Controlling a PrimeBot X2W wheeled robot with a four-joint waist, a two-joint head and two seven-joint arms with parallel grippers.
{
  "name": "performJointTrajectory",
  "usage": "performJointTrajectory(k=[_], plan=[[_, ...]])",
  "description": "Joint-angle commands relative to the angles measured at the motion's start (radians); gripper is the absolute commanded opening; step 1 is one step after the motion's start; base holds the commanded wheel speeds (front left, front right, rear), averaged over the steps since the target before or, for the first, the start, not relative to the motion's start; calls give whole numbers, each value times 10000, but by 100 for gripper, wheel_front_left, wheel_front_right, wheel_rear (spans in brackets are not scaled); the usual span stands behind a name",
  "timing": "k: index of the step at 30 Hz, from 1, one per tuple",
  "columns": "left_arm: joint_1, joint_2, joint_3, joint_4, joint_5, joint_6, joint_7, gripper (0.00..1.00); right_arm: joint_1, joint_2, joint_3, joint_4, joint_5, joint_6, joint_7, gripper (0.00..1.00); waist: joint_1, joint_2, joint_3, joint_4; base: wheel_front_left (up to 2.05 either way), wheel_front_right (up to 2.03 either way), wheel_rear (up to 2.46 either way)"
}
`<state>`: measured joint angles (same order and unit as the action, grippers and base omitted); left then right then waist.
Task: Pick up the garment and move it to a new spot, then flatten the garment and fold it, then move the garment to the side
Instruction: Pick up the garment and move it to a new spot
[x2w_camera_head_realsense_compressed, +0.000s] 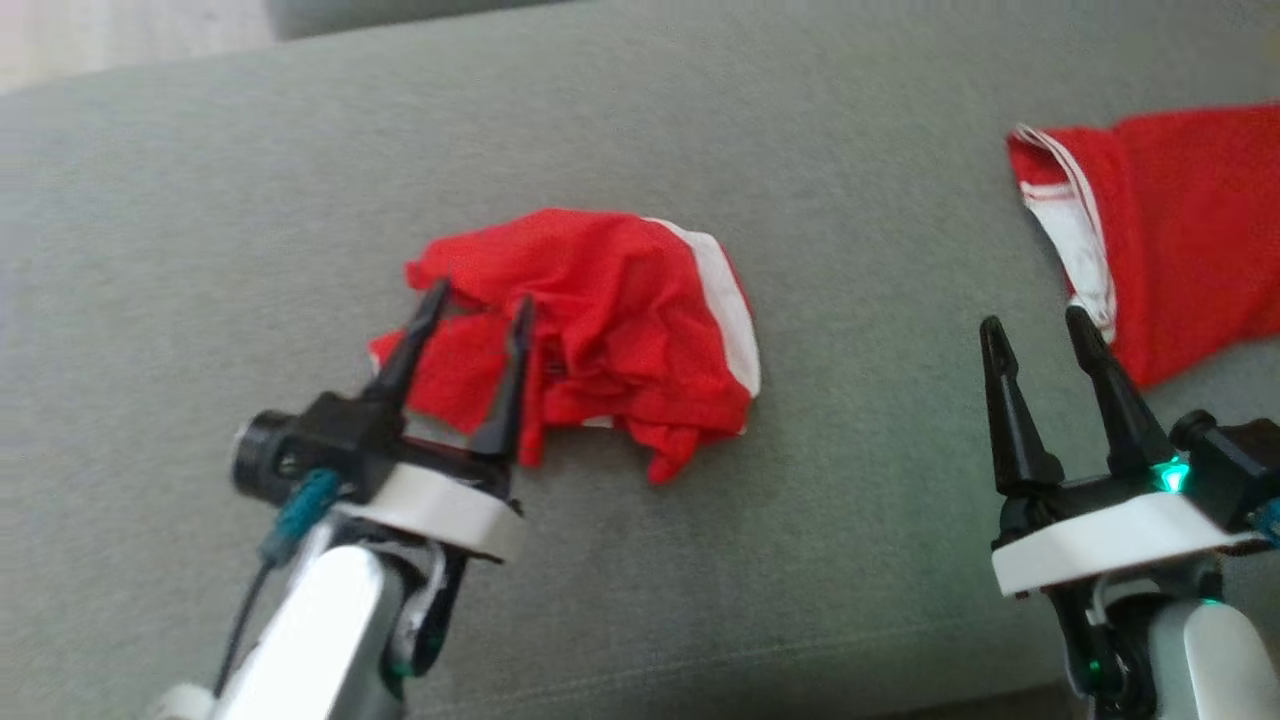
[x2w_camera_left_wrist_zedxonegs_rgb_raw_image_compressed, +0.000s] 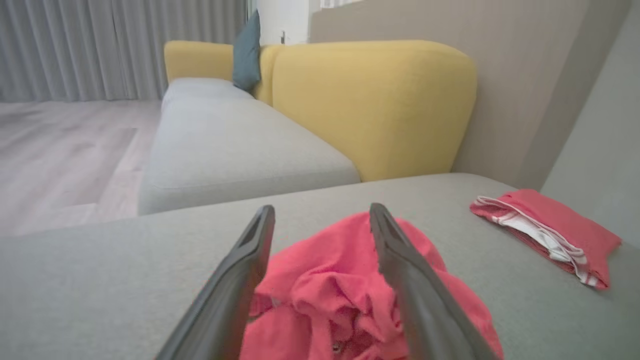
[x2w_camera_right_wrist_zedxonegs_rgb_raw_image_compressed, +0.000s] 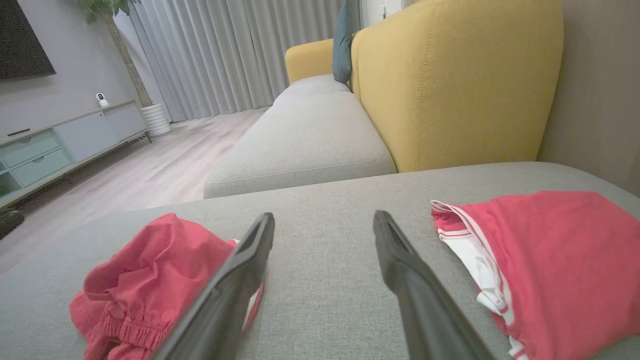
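Thin, matt, creased cloth is seen in the crumpled red garment with white trim (x2w_camera_head_realsense_compressed: 620, 320) just ahead of the left gripper (x2w_camera_head_realsense_compressed: 480, 297). Its long dark fingers (x2w_camera_head_realsense_compressed: 410, 340) are made of matt plastic. The grey sofa cushion (x2w_camera_head_realsense_compressed: 700, 560) beneath is covered in finely woven, matt fabric.

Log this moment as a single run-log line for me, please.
left hand: open, above crumpled red garment | right hand: open, empty | second red garment: right side of grey cushion | fold: not begun

Spread wide: left pincer (x2w_camera_head_realsense_compressed: 481, 293) and right pincer (x2w_camera_head_realsense_compressed: 1032, 318).
Both reach in from the frame's lower edge, fingers (x2w_camera_head_realsense_compressed: 1012, 410) pointing up.
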<state>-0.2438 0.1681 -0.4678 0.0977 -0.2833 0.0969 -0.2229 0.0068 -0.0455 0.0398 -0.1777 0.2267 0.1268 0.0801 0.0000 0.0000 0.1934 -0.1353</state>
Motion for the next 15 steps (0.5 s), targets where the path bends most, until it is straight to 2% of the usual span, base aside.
performJointTrajectory(k=[1,7,15], plan=[[-106,244,528,-462,11,160,-150,100,-126,-48,149,-327,-83,39,48,100,0,0,-448,458,0,0,0],[697,526,1352,-667,-88,720,-328,100,88,-62,101,-312,-345,39,288,100,0,0,-970,899,0,0,0],[1604,909,1795,-642,-209,922,-360,100,602,-121,56,-636,-533,39,598,100,0,0,-1450,1015,0,0,0]])
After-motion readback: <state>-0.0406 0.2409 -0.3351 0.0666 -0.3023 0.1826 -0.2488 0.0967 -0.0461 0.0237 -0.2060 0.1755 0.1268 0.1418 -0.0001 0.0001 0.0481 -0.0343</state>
